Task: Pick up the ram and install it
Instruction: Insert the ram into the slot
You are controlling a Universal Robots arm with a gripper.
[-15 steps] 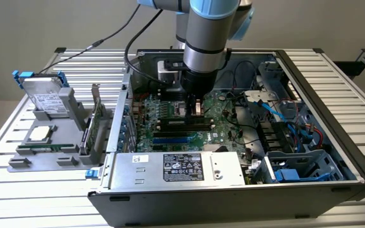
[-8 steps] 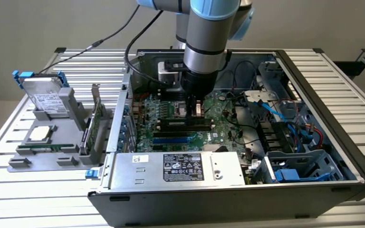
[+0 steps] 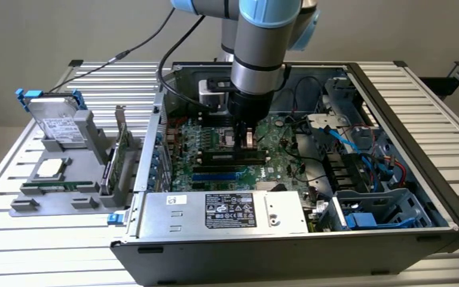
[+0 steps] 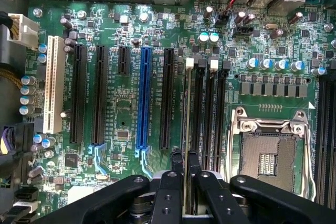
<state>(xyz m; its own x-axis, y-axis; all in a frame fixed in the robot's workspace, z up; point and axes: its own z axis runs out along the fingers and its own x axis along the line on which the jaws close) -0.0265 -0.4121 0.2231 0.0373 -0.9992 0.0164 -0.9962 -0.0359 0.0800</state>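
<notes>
One arm (image 3: 257, 54) with one pincer (image 3: 243, 139) is positioned inside an open computer case (image 3: 409, 227), over the green motherboard (image 3: 213, 170).

Pincer: two black fingers (image 4: 177, 163) are clamped on the ram (image 4: 186, 114), one on each face.

Ram: it is held on edge between the fingers and is seen from the wrist as a thin pale strip running out past the fingertips. It is lined up along the nearest black memory slot (image 4: 198, 108), whose white end latch (image 4: 189, 62) is at the far end. It cannot be told whether the ram is seated in that slot or held just above it.

Beside the pincer, on one side: one bare processor socket (image 4: 270, 153) framed in metal.

Beside the pincer, on the other side:
- one black card slot (image 4: 168, 98), closest
- one blue slot (image 4: 144, 98), next
- one white slot (image 4: 52, 85), farthest out

Near the pincer, at the case's front edge in the exterior view: one silver power supply box (image 3: 229, 210) with a black label.

Well apart from the pincer, outside the case toward the exterior view's left:
- one hard drive (image 3: 58, 122) with blue clips, stood in a grey holder (image 3: 54, 179)
- one card with a metal bracket (image 3: 120, 137) beside it

Both are set on a slatted table (image 3: 22, 251).
</notes>
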